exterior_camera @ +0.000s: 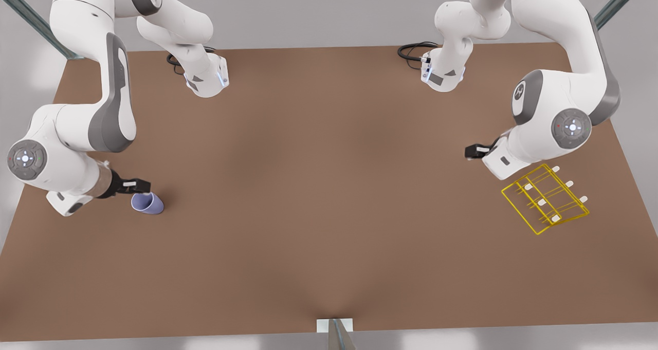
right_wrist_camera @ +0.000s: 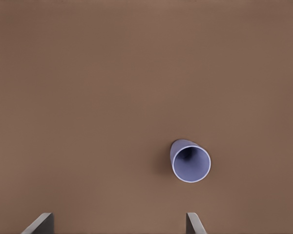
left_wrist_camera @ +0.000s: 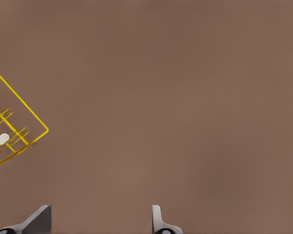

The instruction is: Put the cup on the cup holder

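cup [exterior_camera: 147, 204]: pale lavender, standing mouth up on the table [exterior_camera: 318, 196], toward the front view's left; nothing holds it.
cup holder [exterior_camera: 545, 200]: yellow wire rack with white-tipped pegs, toward the front view's right, well apart from the cup.
right gripper [exterior_camera: 138, 185]: just beside the cup; fingers apart, the cup not yet between them in its wrist view [right_wrist_camera: 191, 164].
left gripper [exterior_camera: 472, 151]: waiting near the rack; fingers apart on nothing; a rack corner [left_wrist_camera: 12, 124] shows in its wrist view.
risk: a finger meeting the rim off-centre would likely tip or roll the light cup; a slack clamp on its tapered wall could let it slip.
room: broad bare table between cup and rack; the rack sits nearer the table's edge.
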{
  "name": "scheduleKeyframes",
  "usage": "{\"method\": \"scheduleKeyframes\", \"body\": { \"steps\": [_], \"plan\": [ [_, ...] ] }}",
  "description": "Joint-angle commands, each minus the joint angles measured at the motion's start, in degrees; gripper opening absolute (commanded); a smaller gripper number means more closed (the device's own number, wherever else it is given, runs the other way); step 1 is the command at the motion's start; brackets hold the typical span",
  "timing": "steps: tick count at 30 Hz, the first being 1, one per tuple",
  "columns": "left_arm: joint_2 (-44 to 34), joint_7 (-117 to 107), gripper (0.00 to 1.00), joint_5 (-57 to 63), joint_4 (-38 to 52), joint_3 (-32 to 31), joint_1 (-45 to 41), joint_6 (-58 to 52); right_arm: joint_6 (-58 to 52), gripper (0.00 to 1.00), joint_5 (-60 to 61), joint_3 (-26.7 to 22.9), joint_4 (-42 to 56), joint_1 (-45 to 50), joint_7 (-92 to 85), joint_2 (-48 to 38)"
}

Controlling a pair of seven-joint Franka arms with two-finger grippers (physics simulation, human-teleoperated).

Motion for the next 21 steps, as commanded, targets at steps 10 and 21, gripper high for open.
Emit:
{"method": "scheduleKeyframes", "body": {
  "steps": [10, 21],
  "plan": [
    [1.28, -0.97, 1.0, 1.23, -0.76, 0.01, 0.52, -1.41, 17.62, 1.0, 0.03, 0.0, -12.26, 0.09, -0.39, 1.61],
    [1.72, -0.97, 1.0, 1.23, -1.99, 0.01, 0.52, -1.76, 37.05, 1.0, -0.15, -0.08, -24.83, -2.37, -1.35, 6.09]
  ]
}}
